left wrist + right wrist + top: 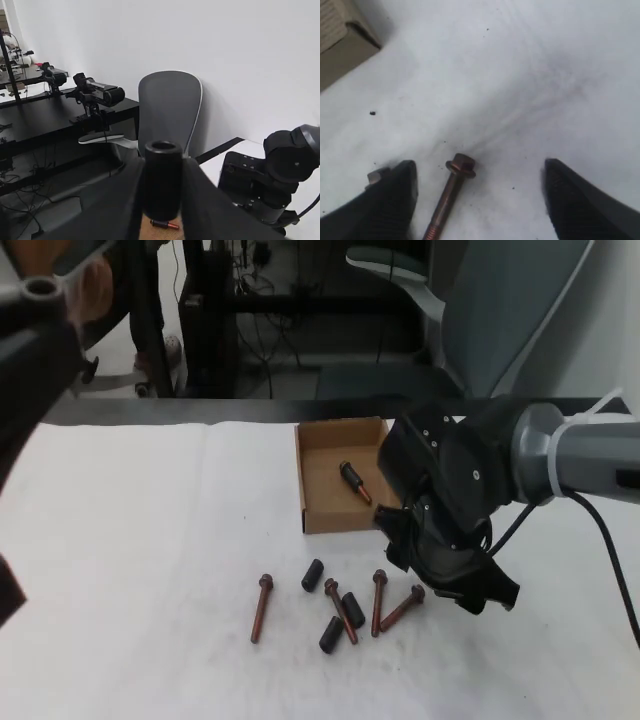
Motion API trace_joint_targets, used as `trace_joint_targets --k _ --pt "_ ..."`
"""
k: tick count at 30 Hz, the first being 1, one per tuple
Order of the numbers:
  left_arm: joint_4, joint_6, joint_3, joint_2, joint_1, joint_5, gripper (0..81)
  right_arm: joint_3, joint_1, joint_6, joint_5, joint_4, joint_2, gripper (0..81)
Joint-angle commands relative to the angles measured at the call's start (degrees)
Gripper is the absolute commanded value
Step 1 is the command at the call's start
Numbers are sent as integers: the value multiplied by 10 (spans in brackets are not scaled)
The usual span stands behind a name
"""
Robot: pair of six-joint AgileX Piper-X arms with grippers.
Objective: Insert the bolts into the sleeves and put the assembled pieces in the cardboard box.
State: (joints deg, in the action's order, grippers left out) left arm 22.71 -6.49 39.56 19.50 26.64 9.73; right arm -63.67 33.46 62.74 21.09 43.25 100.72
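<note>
While tight on a black sleeve [162, 192], left gripper [163, 172] aloft; right gripper [478, 172] apart astride a bolt [451, 192].

On the bench [120, 570] the cardboard box [322, 502] sits toward the back with one assembled piece [354, 481] inside. Before it lie four bolts [263, 608] and three sleeves [313, 574], mingled. Just right of the box, the right gripper [480, 200] straddles one bolt [447, 200]. At far left, the raised sleeve [162, 195] stands upright between the left gripper [163, 167] fingers.
</note>
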Motion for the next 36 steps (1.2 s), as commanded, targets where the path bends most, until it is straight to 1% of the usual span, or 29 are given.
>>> trace_joint_targets --k 1,6,8,9,10,12,13,14,15,16,19,22,24,26,29,31,33,36 --pt "-2 -4 9 -4 0 -7 17 2 3 30 -5 -5 6 659" --pt "6 -4 9 -4 0 -7 17 3 9 49 -28 -5 30 659" --pt "6 -4 9 -4 0 -7 17 4 12 62 -36 -3 37 659" --pt "6 -4 9 -4 0 -8 17 4 14 81 -39 -3 42 648" --pt "6 -4 9 -4 0 -9 17 4 16 93 -39 -3 45 591" --pt "6 -4 9 -4 0 -9 17 4 18 97 -43 -5 50 420" --pt "6 -4 9 -4 0 -9 17 4 19 97 -45 -5 52 318" --pt "6 -4 9 -4 0 -9 17 4 19 97 -45 -5 53 203" --pt "6 -4 9 -4 0 -9 17 4 20 97 -45 -5 56 4" --pt "6 -4 7 -4 0 -9 17 4 20 90 -42 -5 56 6" --pt "8 -4 -3 -4 0 -9 17 4 20 31 -26 -3 39 6" --pt "-2 18 -29 7 0 -9 17 4 24 -32 9 -3 8 6" --pt "-34 53 -53 21 0 1 17 4 32 -80 52 -3 -27 6" --pt "-79 83 -77 37 0 20 17 4 46 -140 111 -8 -71 6" --pt "-155 109 -115 73 0 60 17 9 67 -208 165 -38 -133 6" --pt "-205 109 -142 101 4 70 17 20 84 -272 172 -92 -183 6" --pt "-257 109 -168 139 15 69 17 39 102 -314 169 -171 -229 6" --pt "-320 109 -197 212 50 72 17 82 130 -423 132 -296 -285 6"
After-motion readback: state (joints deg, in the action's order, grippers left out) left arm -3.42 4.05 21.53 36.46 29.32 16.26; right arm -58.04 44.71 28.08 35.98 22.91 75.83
